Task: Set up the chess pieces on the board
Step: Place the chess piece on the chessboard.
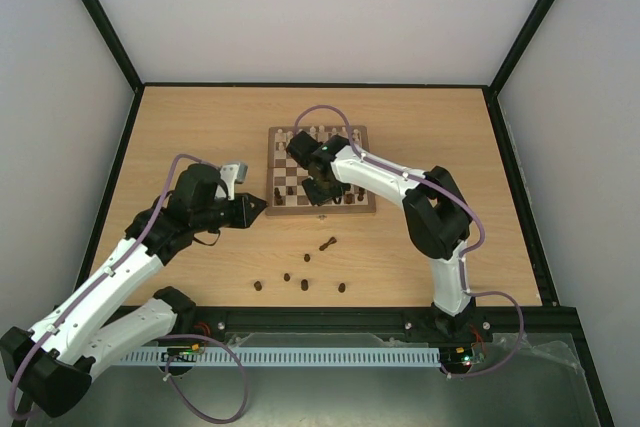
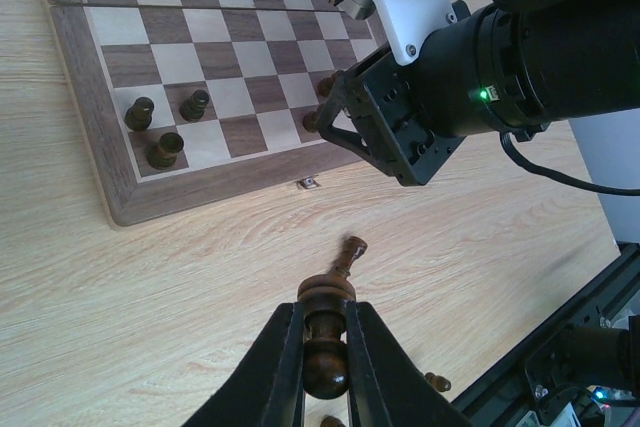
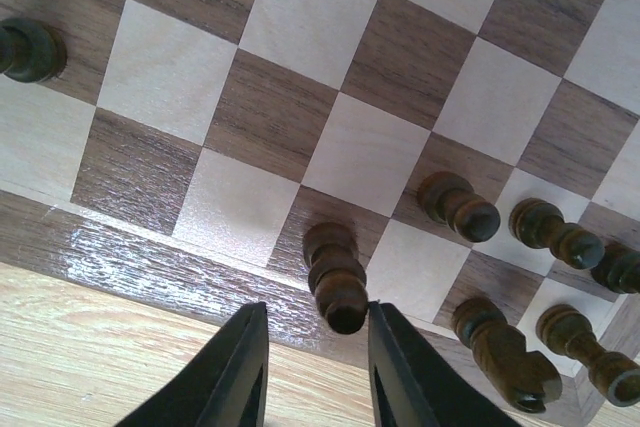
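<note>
Chess pieces (image 1: 304,285), six dark ones, lie loose on the table (image 1: 200,127) before the board (image 2: 200,197). Left gripper (image 2: 325,312) is clamped on a seventh piece (image 2: 325,362) above the table; right gripper (image 3: 318,315) has its jaws apart, straddling one upright piece (image 3: 335,282) on the board's edge row.

This looks like a robotics lab, set up as a closed test cell rather than a lived-in room. Plain white walls (image 1: 320,7) box in a bare light-wood desk (image 1: 200,127), held by a black frame (image 1: 100,17) of posts at the corners. Two white-and-black robot arms, the left arm (image 1: 110,282) and the right arm (image 1: 385,175), are bolted to a black rail (image 1: 320,319) along the near edge. Purple cables (image 1: 322,107) loop loosely off them, a white slotted cable duct (image 1: 330,356) runs beside the rail, and a green status light (image 2: 484,94) glows on one arm's housing.
</note>
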You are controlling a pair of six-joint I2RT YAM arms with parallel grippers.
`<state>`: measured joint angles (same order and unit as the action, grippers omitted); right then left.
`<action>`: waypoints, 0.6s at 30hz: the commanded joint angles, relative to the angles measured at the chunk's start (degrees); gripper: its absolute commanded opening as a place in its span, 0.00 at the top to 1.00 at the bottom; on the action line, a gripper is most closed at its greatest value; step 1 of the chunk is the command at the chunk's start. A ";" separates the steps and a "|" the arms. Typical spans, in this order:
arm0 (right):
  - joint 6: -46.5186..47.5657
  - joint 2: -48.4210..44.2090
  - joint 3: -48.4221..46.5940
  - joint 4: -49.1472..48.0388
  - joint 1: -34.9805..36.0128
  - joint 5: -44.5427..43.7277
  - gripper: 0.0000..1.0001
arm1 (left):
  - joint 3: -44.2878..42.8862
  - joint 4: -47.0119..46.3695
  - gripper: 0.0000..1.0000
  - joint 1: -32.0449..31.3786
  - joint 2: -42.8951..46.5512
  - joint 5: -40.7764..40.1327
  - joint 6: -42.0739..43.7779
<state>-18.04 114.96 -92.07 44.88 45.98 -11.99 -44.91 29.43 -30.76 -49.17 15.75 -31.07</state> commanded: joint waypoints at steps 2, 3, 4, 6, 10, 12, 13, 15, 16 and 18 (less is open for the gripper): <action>0.03 -2.86 0.99 2.31 -0.16 -0.13 0.67 | 0.61 -0.95 0.98 0.35 -0.26 1.01 -0.10; -0.05 -3.24 1.01 2.31 -0.16 -0.15 0.66 | 0.56 -1.02 0.97 0.39 -0.30 1.11 -0.13; -0.13 -3.61 1.02 2.36 -0.12 -0.25 0.66 | 0.61 -1.04 0.98 0.36 -0.31 1.13 -0.19; -0.24 -4.53 0.97 2.12 -0.11 -0.11 0.64 | 0.59 -1.04 0.97 0.36 -0.37 1.09 -0.21; -0.21 -6.81 1.14 1.45 -0.16 1.14 0.58 | 0.44 -0.91 0.98 0.36 -0.59 0.96 -0.30; -0.60 -8.22 1.12 1.14 -0.10 1.26 0.57 | 0.35 -0.82 0.98 0.35 -0.82 0.80 -0.28; -0.88 -9.24 2.46 0.94 -0.15 1.20 0.58 | 0.26 -0.73 0.97 0.38 -1.04 0.67 -0.21; -1.38 -11.77 3.98 0.18 -0.12 0.76 0.57 | 0.11 -0.60 0.98 0.35 -1.54 0.60 0.03; -1.70 -13.23 4.89 -0.29 -0.17 0.48 0.56 | 0.01 -0.60 0.98 0.35 -1.87 0.60 0.15; -2.05 -16.75 7.25 -1.31 -0.18 -0.18 0.53 | -0.41 -0.39 0.97 0.36 -2.68 0.47 0.36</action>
<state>-18.90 104.71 -88.27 43.62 45.98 -11.09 -44.91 29.08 -30.68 -50.52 16.08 -31.11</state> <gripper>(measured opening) 0.458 0.112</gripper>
